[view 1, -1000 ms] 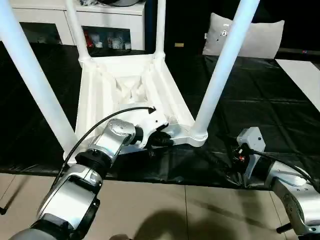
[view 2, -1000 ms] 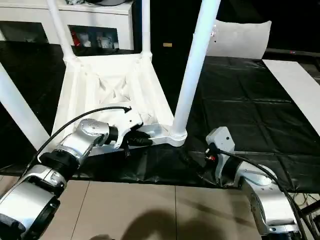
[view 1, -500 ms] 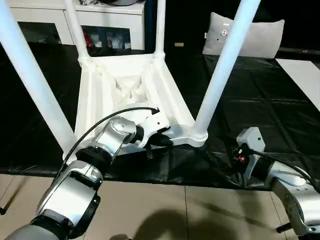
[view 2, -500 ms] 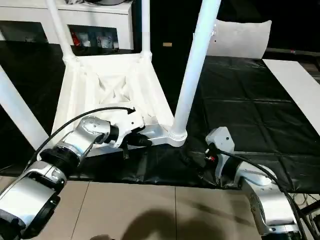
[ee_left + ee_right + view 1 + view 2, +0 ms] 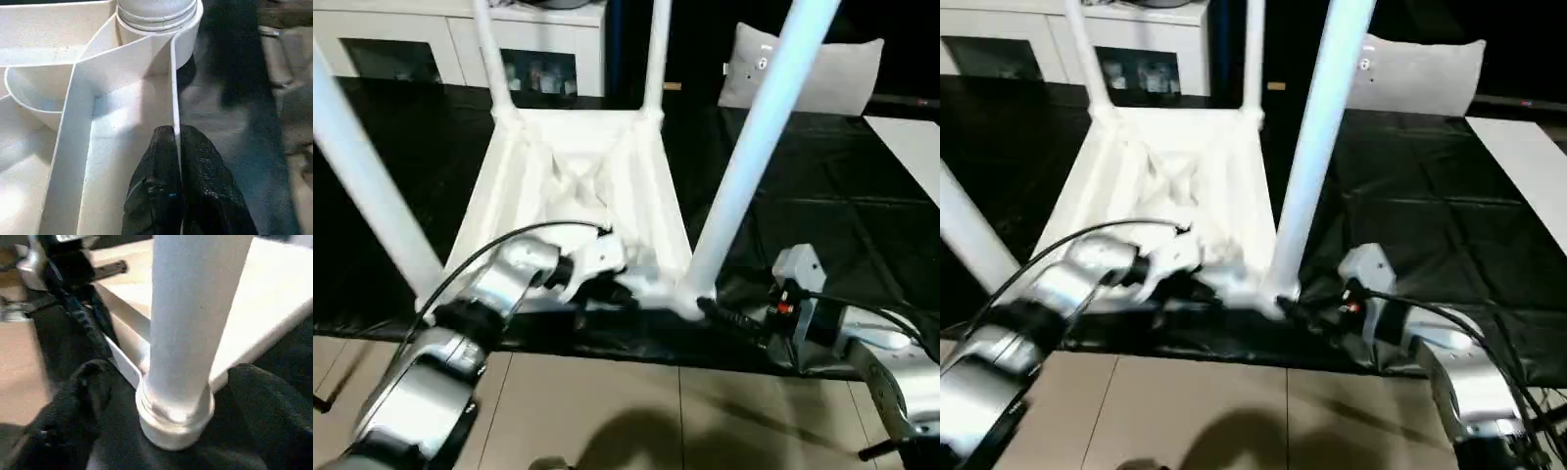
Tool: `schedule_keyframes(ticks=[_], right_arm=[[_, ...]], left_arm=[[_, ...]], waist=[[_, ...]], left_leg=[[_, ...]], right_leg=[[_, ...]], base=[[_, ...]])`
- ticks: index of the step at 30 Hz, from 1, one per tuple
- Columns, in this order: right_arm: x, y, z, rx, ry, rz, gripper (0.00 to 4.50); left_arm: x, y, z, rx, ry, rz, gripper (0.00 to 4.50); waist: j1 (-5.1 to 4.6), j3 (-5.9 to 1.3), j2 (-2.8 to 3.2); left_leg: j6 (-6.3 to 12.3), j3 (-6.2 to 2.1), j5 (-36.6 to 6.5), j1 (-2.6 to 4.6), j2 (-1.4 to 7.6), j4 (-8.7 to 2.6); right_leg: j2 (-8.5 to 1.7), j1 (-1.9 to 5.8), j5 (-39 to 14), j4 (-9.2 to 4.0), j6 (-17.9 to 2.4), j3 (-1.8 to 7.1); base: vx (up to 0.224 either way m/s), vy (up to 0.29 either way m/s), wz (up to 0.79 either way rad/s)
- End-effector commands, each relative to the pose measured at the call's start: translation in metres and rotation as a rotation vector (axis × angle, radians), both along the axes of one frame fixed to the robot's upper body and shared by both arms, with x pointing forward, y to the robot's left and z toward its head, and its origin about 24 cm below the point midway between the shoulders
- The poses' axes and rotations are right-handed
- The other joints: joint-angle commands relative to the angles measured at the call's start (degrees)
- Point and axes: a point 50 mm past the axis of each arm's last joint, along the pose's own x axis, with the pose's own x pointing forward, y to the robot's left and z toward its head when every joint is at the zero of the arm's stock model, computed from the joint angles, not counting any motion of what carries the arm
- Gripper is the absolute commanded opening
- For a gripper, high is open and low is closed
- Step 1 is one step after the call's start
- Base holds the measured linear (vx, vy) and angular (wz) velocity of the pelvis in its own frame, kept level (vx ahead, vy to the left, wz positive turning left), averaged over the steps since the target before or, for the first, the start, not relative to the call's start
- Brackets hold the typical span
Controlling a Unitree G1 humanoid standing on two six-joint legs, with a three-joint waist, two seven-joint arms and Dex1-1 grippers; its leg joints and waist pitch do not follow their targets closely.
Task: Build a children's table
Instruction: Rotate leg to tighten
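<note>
Black sheet [image 5: 822, 186] over work table — upturned table [image 5: 578, 186], white cabinet [image 5: 421, 44] behind

The upturned tabletop [image 5: 573, 211] lies on the black sheet [image 5: 822, 186] with 4 legs [image 5: 749, 157] standing in its corner sockets, a cabinet [image 5: 538, 49] behind it and a cushion [image 5: 822, 73] behind to the right.
</note>
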Motion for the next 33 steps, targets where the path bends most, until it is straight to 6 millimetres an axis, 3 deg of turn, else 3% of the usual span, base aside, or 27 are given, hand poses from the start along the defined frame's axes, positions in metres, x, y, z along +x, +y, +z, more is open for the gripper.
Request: schedule_keyframes(ticks=[1,8,9,11,16,17,21,23,27,31,33], right_arm=[[0.001,0.001,0.002,0.006,0.019,0.05,3.8],[0.007,0.005,0.0,-0.007,0.096,0.194,3.14],[0.009,0.006,0.0,-0.006,0.111,0.213,3.04],[0.011,0.007,-0.001,-0.004,0.147,0.247,2.96],[0.013,0.006,-0.005,0.002,0.192,0.279,2.5],[0.014,0.006,-0.005,0.002,0.196,0.281,2.43],[0.016,0.004,-0.011,0.01,0.234,0.304,2.15],[0.019,0.004,-0.018,0.018,0.253,0.303,2.12],[0.023,0.006,-0.023,0.017,0.251,0.264,2.1],[0.039,0.022,-0.036,-0.005,0.249,0.06,2.06],[0.046,0.039,-0.043,-0.003,0.266,-0.084,2.04]], left_arm=[[-0.011,-0.007,-0.006,0.028,0.044,-0.104,0.0],[-0.024,0.0,-0.002,0.004,0.074,-0.14,0.0],[-0.025,0.001,-0.002,0.0,0.079,-0.135,0.0],[-0.027,0.004,-0.001,0.0,0.085,-0.127,0.0],[-0.029,0.008,-0.002,0.003,0.1,-0.116,0.0],[-0.029,0.008,-0.002,0.002,0.102,-0.115,0.0],[-0.031,0.009,-0.001,-0.002,0.118,-0.1,0.0],[-0.028,0.006,0.0,-0.044,0.153,-0.014,0.0],[-0.025,0.005,0.001,-0.072,0.168,0.051,0.0],[-0.016,0.001,0.0,-0.103,0.145,0.201,0.0],[-0.007,0.0,-0.002,-0.093,0.112,0.323,0.0]], waist=[[-0.09,-3.19,-0.01],[-0.04,-3.14,-0.07],[-0.07,-3.2,-0.46],[-0.2,-3.16,-0.24],[-0.06,-3.48,-0.23],[-0.15,-3.58,-0.59],[-0.21,-3.61,-0.33],[-0.46,-3.68,-0.24],[-0.69,-3.38,-0.38],[-2.11,-2.88,-0.47],[-2.91,-2.55,-0.38]], left_leg=[[4.5,-0.14,-6.0,0.57,2.84,-3.68],[4.26,0.21,-5.6,0.47,2.8,-3.63],[4.28,0.23,-5.2,0.34,2.75,-3.6],[4.49,0.26,-5.0,0.22,2.73,-3.59],[5.03,0.33,-2.5,0.15,2.59,-3.25],[5.23,0.38,-2.2,0.16,2.6,-3.19],[6.04,0.38,-1.4,-0.08,2.58,-2.97],[5.74,0.45,-2.2,0.03,2.62,-2.94],[5.37,0.46,-3.5,-0.05,2.44,-3.11],[2.41,0.29,-7.9,0.03,2.26,-3.67],[1.07,0.15,-9.4,-0.14,2.08,-4.0]], right_leg=[[-4.94,2.56,7.3,-3.64,-16.3,2.5],[-4.75,2.41,5.7,-3.62,-16.4,2.35],[-4.75,2.57,5.9,-3.51,-16.3,2.33],[-4.75,2.51,5.6,-3.5,-16.3,2.27],[-4.51,2.59,9.1,-3.09,-16.5,2.21],[-4.47,2.58,9.7,-2.98,-16.7,2.16],[-4.43,2.41,10.9,-2.76,-17.3,2.0],[-4.51,2.31,10.4,-2.66,-17.7,2.01],[-4.49,2.48,6.8,-3.26,-17.5,2.07],[-4.64,2.23,-4.3,-4.32,-15.9,2.15],[-4.54,2.14,-8.5,-4.72,-14.7,2.17]], base=[[0.0,0.0,0.0],[0.0,0.0,0.0],[0.0,0.0,0.0],[0.0,0.0,0.0],[0.0,0.0,0.0],[0.0,0.0,0.0],[0.0,0.0,0.0],[0.0,0.0,0.0],[0.0,0.0,0.0],[0.0,0.0,0.0],[-0.028,-0.006,-0.03]])
